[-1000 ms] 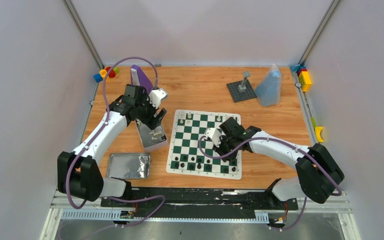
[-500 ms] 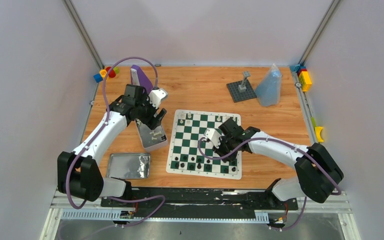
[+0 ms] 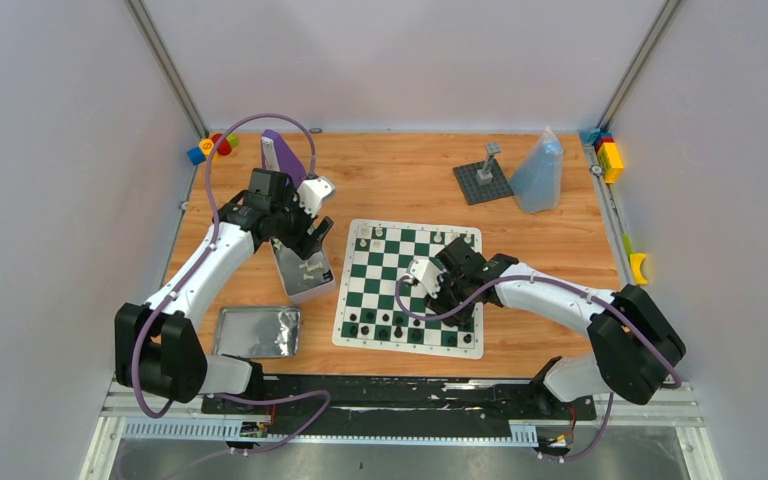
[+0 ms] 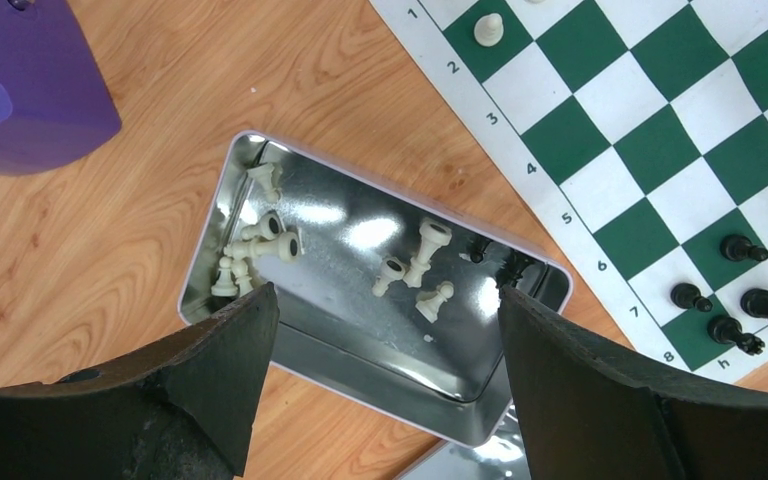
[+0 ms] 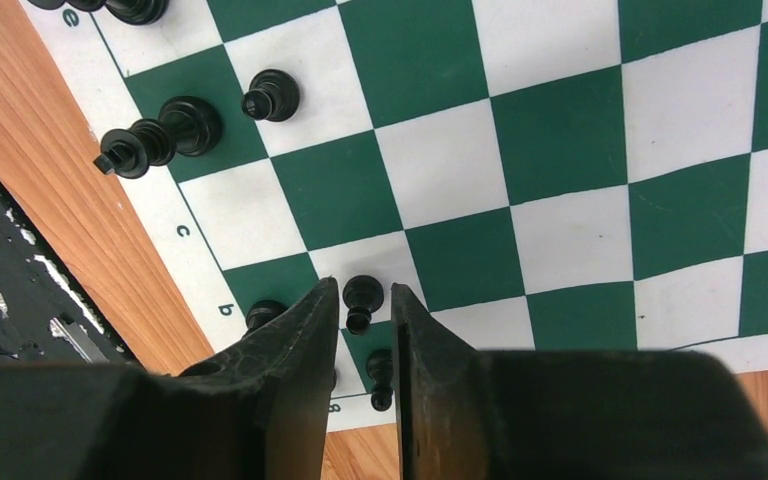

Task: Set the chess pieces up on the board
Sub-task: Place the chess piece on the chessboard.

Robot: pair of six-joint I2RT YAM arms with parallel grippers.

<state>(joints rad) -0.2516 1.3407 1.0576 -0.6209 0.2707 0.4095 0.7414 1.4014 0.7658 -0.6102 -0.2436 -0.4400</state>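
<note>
The board [image 3: 380, 285] lies flat on the tabletop [image 3: 400, 180], between the two arms. Black pieces [image 4: 735, 330] stand along its near edge, and a white pawn [image 4: 487, 28] stands on a green square at its far side. Just beside the board's left edge sits an open tin [image 4: 350, 330] holding loose white pieces [image 4: 425, 250], most of them lying on their sides. The tin's lid [image 3: 257, 331] rests on the tabletop nearer the arm bases. The left jaws hang wide above the tin and hold nothing, with both fingers clear of its rim. A purple object [image 4: 20, 90] sits on the tabletop beyond the tin. The right jaws are low over the near right part of the board and set narrow, one finger on either side of a black pawn [image 5: 362, 300] one square in from the border by the letter b. The fingers only flank the pawn and do not press on it. Two more black pawns stand close by, partly hidden behind the fingers.
</note>
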